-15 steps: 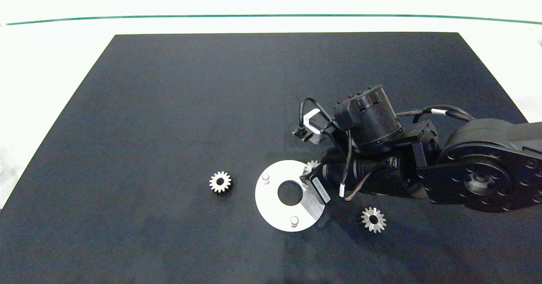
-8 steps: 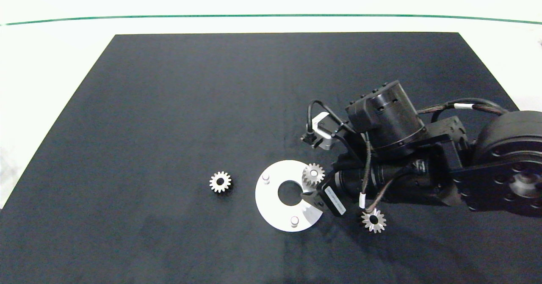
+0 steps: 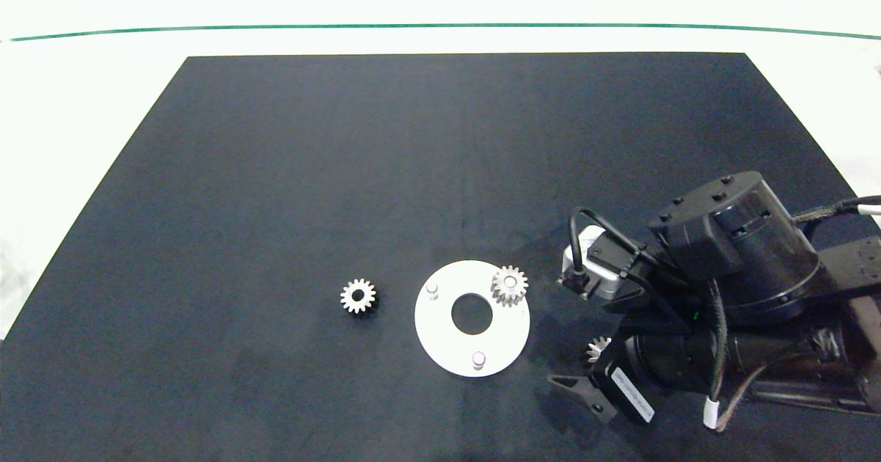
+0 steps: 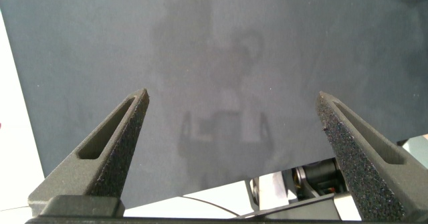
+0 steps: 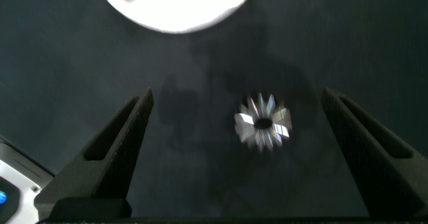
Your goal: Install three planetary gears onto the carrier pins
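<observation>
The flat white disc lies on the black mat, and two of its carrier pins stand bare. One planetary gear sits on the pin at the disc's right rim. A second gear lies loose to the left of the disc. To the disc's right, the third gear lies on the mat, half hidden in the head view. My right gripper hangs open over it, fingers apart on either side without touching it. My left gripper is open above bare mat, away from the parts.
The black mat lies on a white table with a thin green line along the far side. The right arm's bulk covers the mat's right front corner. The disc's edge shows bright in the right wrist view.
The right gripper has left one gear on the disc's right pin and drawn back to the right and nearer the table's front. It now hangs open over the gear lying right of the disc.
</observation>
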You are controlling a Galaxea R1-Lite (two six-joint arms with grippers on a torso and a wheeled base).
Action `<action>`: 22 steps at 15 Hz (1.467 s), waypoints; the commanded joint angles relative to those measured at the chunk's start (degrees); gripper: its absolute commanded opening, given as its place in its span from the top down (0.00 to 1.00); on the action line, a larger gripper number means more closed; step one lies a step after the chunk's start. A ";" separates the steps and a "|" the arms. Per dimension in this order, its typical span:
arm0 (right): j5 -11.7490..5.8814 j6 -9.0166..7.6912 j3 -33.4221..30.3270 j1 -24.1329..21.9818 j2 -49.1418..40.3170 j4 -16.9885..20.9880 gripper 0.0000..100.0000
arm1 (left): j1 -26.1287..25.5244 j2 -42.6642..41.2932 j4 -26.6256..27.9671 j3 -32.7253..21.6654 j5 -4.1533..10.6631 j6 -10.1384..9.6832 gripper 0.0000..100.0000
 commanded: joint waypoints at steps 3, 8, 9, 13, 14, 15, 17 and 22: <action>-1.71 -0.26 5.29 -2.18 -2.52 -0.26 0.00 | 0.11 0.03 -0.20 -0.73 -0.02 0.01 0.00; -1.71 -0.34 6.44 -3.76 -1.47 -1.58 0.00 | 0.02 0.11 -0.12 -2.13 -0.02 0.01 0.00; -1.71 -0.26 6.70 -4.11 -1.29 -1.93 0.00 | 0.11 0.11 -0.12 -2.13 -0.02 0.01 0.00; -2.06 -0.26 8.63 -5.69 -0.24 -4.04 0.00 | 0.02 0.03 -0.12 -2.05 -0.02 0.01 0.00; -2.06 -0.26 8.81 -5.96 0.11 -4.92 0.00 | 0.02 0.03 -0.12 -2.05 -0.02 0.01 0.00; -2.06 -0.26 9.25 -6.05 0.64 -5.88 0.00 | 0.11 -0.06 -0.12 -2.05 -0.02 0.01 0.00; -2.06 -0.17 9.25 -6.13 1.96 -7.20 0.00 | 0.11 -0.06 -0.12 -1.96 -0.02 0.01 0.00; -2.15 -0.26 9.16 -6.13 2.40 -8.26 0.06 | 0.11 -0.06 -0.12 -1.87 -0.02 0.01 0.00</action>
